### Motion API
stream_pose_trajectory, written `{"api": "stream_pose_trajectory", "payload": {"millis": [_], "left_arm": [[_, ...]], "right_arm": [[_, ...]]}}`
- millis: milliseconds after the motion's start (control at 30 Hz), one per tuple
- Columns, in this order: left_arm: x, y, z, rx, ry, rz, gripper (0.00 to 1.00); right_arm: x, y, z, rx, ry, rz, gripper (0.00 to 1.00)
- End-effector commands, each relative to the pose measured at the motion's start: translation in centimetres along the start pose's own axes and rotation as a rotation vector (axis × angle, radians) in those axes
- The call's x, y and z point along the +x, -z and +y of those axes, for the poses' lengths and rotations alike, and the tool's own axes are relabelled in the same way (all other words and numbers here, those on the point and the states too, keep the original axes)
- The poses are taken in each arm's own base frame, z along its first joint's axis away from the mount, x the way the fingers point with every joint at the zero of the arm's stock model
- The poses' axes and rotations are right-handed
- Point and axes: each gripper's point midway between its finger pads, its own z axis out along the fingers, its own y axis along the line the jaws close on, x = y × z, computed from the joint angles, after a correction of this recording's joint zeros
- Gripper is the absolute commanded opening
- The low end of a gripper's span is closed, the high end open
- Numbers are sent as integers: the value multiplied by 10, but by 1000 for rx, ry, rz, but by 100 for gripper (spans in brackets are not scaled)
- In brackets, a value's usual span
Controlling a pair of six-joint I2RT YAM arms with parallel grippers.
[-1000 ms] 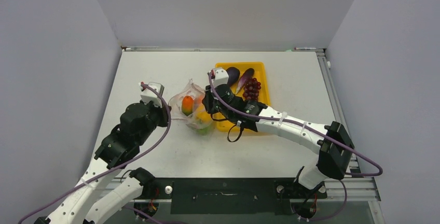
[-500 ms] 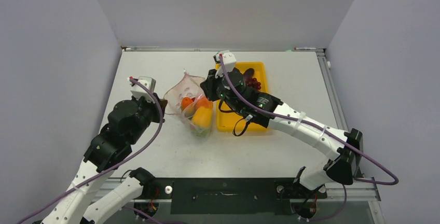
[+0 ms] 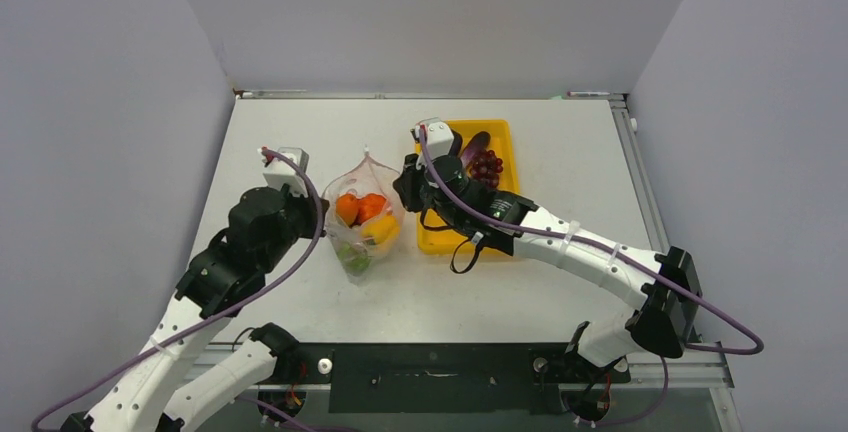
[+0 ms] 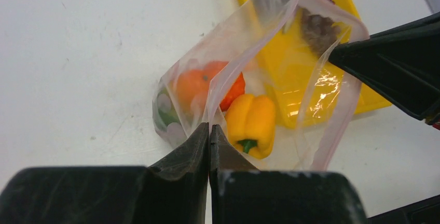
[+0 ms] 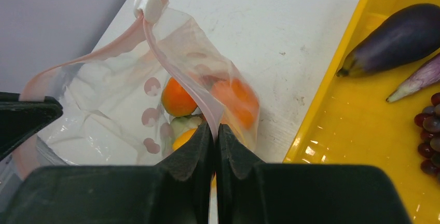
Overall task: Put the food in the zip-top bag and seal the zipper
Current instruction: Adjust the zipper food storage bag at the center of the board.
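The clear dotted zip-top bag [image 3: 364,214] hangs open between my two grippers, left of the yellow tray [image 3: 501,224]. My left gripper [image 3: 322,214] is shut on the bag's left mouth edge [image 4: 209,127]. My right gripper [image 3: 406,188] is shut on the pink zipper strip [image 5: 179,53] of the right edge [image 5: 214,128]. The white slider [image 5: 148,5] sits at the far end. The bag holds orange pieces [image 4: 194,86], a yellow pepper [image 4: 251,123] and a green piece [image 4: 166,115]. Two eggplants [image 5: 399,40] and grapes [image 3: 486,166] lie in the tray.
The yellow tray's rim [image 5: 332,79] is right beside the bag. My right arm reaches across the tray's near half. The table's back edge and grey walls close the area.
My right gripper has moved up with the bag. The bag, tilted before, now hangs more upright, and the food has settled to its bottom.
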Motion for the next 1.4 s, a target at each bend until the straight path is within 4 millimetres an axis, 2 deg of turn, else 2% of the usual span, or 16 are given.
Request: {"api": "stream_pose_trajectory", "payload": {"millis": [0,100,333,533,633,800,1067,1200,1367], "left_arm": [[21,-11,9,-62,54,55,0],[14,-10,9,-70,46,55,0],[-26,-4,10,-119,7,10,0],[-64,8,12,-152,-24,-49,0],[-80,15,15,-173,-45,-76,0],[-97,21,20,-213,-71,-110,0],[-99,13,26,-259,-102,-108,0],[-87,4,23,-231,-131,-81,0],[-62,-12,11,-151,-146,-44,0]], "right_arm": [[-1,-5,7,-30,-31,-24,5],[-12,-2,12,-42,-31,-42,5],[-51,7,27,-67,-15,-104,5],[-93,21,45,-111,-24,-182,5],[-102,22,47,-111,-27,-204,5],[-92,11,47,-112,-43,-190,5],[-72,-15,46,-105,-54,-151,5],[-40,-33,30,-73,-60,-95,5],[6,-48,-3,-40,-101,-8,5]]}}
